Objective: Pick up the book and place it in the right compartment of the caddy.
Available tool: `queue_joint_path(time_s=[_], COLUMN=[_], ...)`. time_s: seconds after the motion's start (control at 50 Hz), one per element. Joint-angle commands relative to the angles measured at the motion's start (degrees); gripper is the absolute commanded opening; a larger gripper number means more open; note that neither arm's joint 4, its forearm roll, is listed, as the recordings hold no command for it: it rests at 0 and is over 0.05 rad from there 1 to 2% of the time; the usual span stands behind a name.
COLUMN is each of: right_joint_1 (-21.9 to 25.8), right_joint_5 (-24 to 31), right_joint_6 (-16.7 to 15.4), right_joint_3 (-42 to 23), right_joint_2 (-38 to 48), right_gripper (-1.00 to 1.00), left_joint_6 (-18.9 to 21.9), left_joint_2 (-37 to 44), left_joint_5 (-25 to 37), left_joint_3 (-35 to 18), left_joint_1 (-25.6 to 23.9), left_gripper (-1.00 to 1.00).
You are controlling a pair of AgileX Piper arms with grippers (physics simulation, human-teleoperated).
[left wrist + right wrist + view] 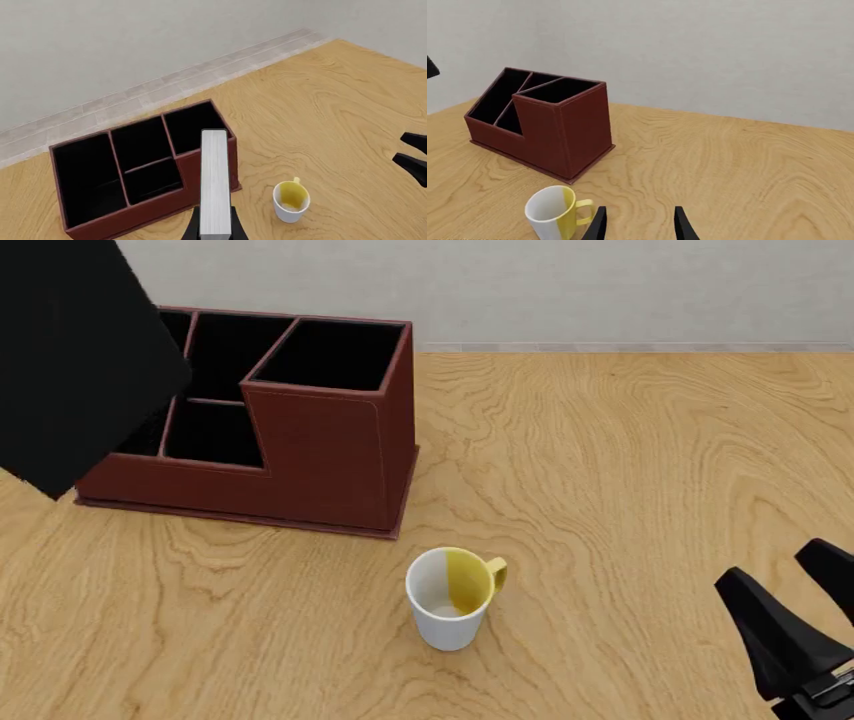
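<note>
- Holding the book edge-on, the left gripper pinches it between its fingers; the white page edges face the wrist camera and the volume hangs in the air above the table, clear of everything.
- Judging from that upright carry, the thin edge is being lined up so it can slide down into a well rather than lie flat across the rims.
- From the front, the book's black cover fills the corner at 10 o'clock, hiding part of the caddy; the right compartment, the tall stepped end, sits at 3 o'clock of the book and is not yet under it.
- Only the left wrist view shows the grip and all 4 black-lined wells from above; the front view shows neither the fingers nor the page edges.
- The right gripper hangs idle with jaws spread and nothing between them, near the mug, which stands at 5 o'clock of the caddy.
- The right wrist view and the front view both show the caddy's stepped side.
</note>
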Motion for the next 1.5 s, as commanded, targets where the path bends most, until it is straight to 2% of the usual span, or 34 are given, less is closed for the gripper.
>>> queue_joint_path(time_s=[0.02, 0.24, 0.42, 0.82, 1.16, 1.5], right_joint_1=[0.9, 0.9, 1.2, 0.8, 0.1, -1.0], right_joint_5=[-0.1, 0.0, 0.0, 0.0, 0.5, 1.0], right_joint_6=[0.2, 0.4, 0.4, 0.6, 0.4, 0.3], right_joint_3=[-0.2, -0.5, -0.6, -1.1, -1.6, -2.1], right_joint_2=[0.0, 0.0, 0.0, 0.0, 0.0, 0.0], right_gripper=[1.00, 1.00, 1.00, 1.00, 1.00, 1.00], left_joint_6=[3.3, 5.8, 7.5, 10.4, 10.1, 10.4], left_joint_2=[8.2, 16.1, 24.0, 36.8, 45.5, 51.5], left_joint_5=[-2.0, -4.3, -5.6, -9.1, -11.3, -13.6], left_joint_3=[-6.8, -11.6, -18.4, -24.6, -29.8, -32.1], left_joint_1=[0.9, 2.0, 2.4, 2.6, 2.4, 1.6], left_gripper=[-1.00, -1.00, -1.00, -1.00, -1.00, -1.00])
